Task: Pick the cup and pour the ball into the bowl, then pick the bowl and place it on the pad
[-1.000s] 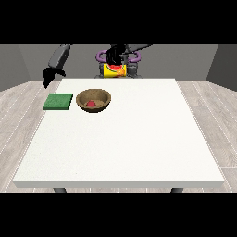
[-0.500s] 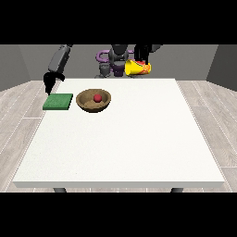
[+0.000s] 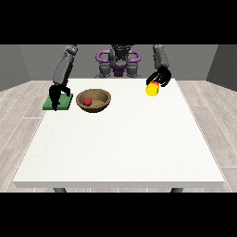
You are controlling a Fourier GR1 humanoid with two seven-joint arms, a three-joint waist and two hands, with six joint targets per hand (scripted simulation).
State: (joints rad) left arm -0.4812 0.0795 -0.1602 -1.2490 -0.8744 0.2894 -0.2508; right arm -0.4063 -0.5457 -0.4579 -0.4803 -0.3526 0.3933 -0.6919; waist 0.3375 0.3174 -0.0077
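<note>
A brown bowl (image 3: 94,101) sits on the white table (image 3: 125,139) at the far left, with a red ball (image 3: 87,101) lying inside it. Just left of the bowl lies a green pad (image 3: 59,102). The hand at the view's left (image 3: 55,94) hangs over the pad with its fingers pointing down, apart from the bowl. The hand at the view's right (image 3: 161,77) is curled round a yellow cup (image 3: 152,89), held tilted above the table's far right part.
The robot's torso (image 3: 118,64) stands behind the table's far edge. Grey floor surrounds the table on all sides.
The hand with the cup has swung away from the bowl to the view's right. The ball now rests in the bowl. The other hand has come down over the pad.
</note>
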